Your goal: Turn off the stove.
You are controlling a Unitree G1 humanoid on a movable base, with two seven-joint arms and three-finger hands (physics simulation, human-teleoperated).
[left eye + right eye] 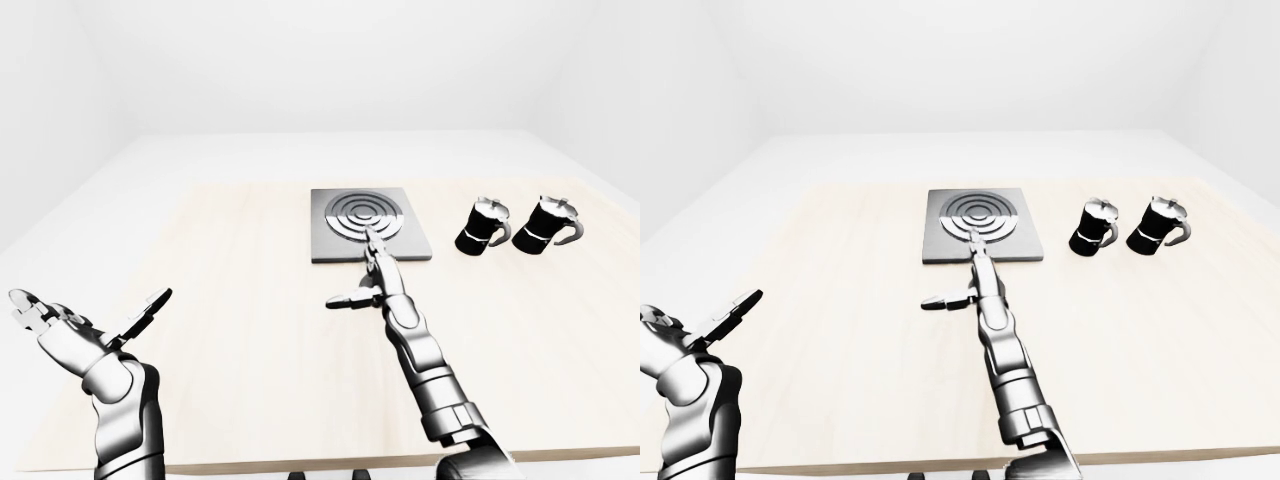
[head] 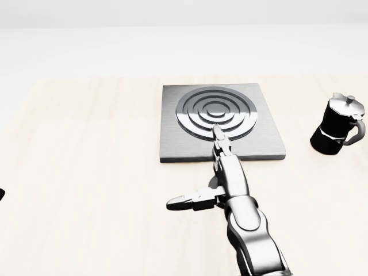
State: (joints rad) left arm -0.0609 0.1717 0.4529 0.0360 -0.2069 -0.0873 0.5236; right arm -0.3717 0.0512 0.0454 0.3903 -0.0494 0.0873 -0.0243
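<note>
In the left-eye view, the left hand (image 1: 85,325) is held spread and idle beside the table (image 1: 230,300). In the head view, the right hand (image 2: 221,172), fingers released, is stretched over the stove (image 2: 221,122) at the table's middle, presumably hiding its knob.
</note>
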